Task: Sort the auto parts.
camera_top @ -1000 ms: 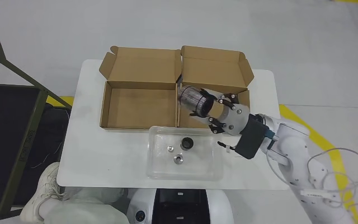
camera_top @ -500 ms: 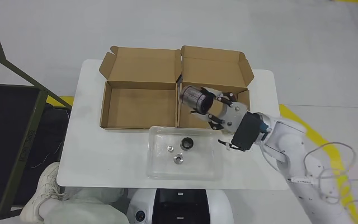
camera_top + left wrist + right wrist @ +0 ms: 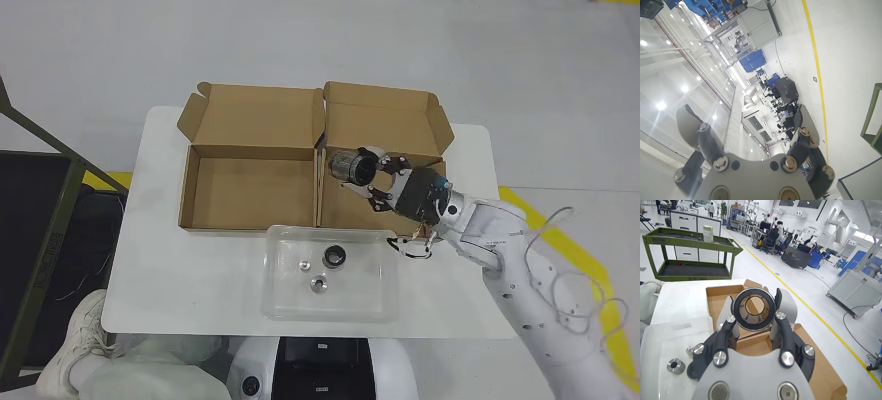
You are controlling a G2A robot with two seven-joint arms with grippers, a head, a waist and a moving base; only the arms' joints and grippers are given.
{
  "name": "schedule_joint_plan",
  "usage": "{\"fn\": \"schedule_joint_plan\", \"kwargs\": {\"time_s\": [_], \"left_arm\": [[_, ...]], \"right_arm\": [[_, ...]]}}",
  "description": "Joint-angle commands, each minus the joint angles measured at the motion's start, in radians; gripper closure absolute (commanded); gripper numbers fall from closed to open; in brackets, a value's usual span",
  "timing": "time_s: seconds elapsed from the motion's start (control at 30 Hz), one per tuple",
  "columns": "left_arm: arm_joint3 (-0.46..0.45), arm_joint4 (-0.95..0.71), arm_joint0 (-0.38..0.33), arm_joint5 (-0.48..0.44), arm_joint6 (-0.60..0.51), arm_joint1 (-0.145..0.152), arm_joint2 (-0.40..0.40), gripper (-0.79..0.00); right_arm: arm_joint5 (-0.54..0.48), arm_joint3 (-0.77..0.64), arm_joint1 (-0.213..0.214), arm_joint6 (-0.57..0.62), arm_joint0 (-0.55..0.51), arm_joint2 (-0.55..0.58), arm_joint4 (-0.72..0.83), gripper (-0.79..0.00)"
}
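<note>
Currently clamping metal sleeve (image 3: 347, 166) in right gripper (image 3: 754, 306), open end facing wrist camera, held over right cardboard box (image 3: 345, 212) near its back wall. Holding left gripper (image 3: 743, 113) spread wide, aimed off into the hall. Seeing three small parts in clear tray (image 3: 280, 300), just beside the boxes.

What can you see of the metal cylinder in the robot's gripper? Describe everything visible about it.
The cylinder is a short hollow tube of shiny silver metal. A dark ring rims its open end, and small slotted rows line the bore. It lies on its side, with the open end facing the wrist camera. The right gripper clamps it, one finger on each side. It hangs over the right-hand cardboard box, near the wall beside the other box. Only the fingers appear to touch it.
</note>
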Motion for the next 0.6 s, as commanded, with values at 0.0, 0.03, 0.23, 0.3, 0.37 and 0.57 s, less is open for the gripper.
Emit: {"fn": "schedule_joint_plan", "kwargs": {"time_s": [0.0, 0.03, 0.23, 0.3, 0.37, 0.57], "left_arm": [[0.000, 0.000, 0.000, 0.000, 0.000, 0.000, 0.000, -0.785], [0.000, 0.000, 0.000, 0.000, 0.000, 0.000, 0.000, -0.785], [0.000, 0.000, 0.000, 0.000, 0.000, 0.000, 0.000, -0.785], [0.000, 0.000, 0.000, 0.000, 0.000, 0.000, 0.000, -0.785], [0.000, 0.000, 0.000, 0.000, 0.000, 0.000, 0.000, -0.785], [0.000, 0.000, 0.000, 0.000, 0.000, 0.000, 0.000, -0.785]], "right_arm": [[0.008, 0.029, -0.004, 0.057, 0.015, -0.012, 0.010, 0.000], [0.013, 0.034, -0.007, 0.070, 0.022, -0.020, 0.018, 0.000], [0.054, 0.106, -0.021, 0.174, 0.054, -0.058, 0.048, 0.000], [0.066, 0.129, -0.027, 0.209, 0.066, -0.071, 0.063, 0.000], [0.073, 0.158, -0.032, 0.243, 0.081, -0.083, 0.081, 0.000], [0.074, 0.254, -0.051, 0.330, 0.135, -0.126, 0.134, 0.000]]}}
